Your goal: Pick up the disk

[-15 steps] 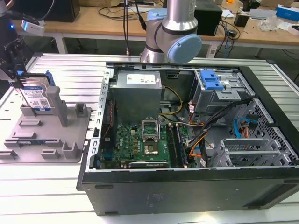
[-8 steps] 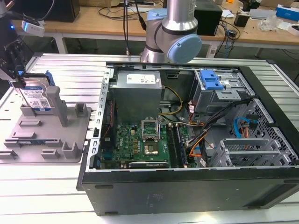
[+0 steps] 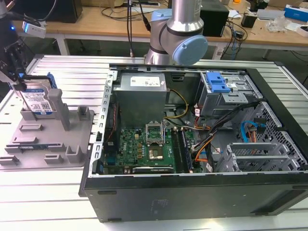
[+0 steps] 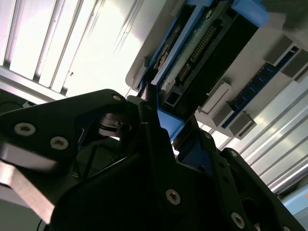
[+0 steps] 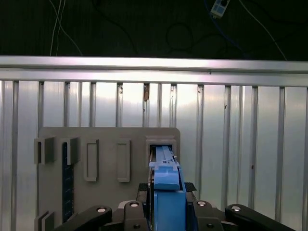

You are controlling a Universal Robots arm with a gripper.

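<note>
Nearest, open computer case [image 3: 192, 202], lid off. Past it, at the exterior view's left, grey fixture [image 3: 48, 144] propping the disk [image 3: 37, 102] upright between posts, top edge offered for grabbing. Up there, gripper [image 5: 166, 188] pinched narrow on the disk's blue rail [image 5: 165, 166], seemingly gripping, not yet lifted clear. Farthest back, arm base [image 3: 166, 43].

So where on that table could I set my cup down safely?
Bare ribbed table lies between the grey fixture and the near edge in the exterior view, and more beyond the fixture, beside the computer case. Crowded: at the fixture, where the gripper is at the disk.
</note>
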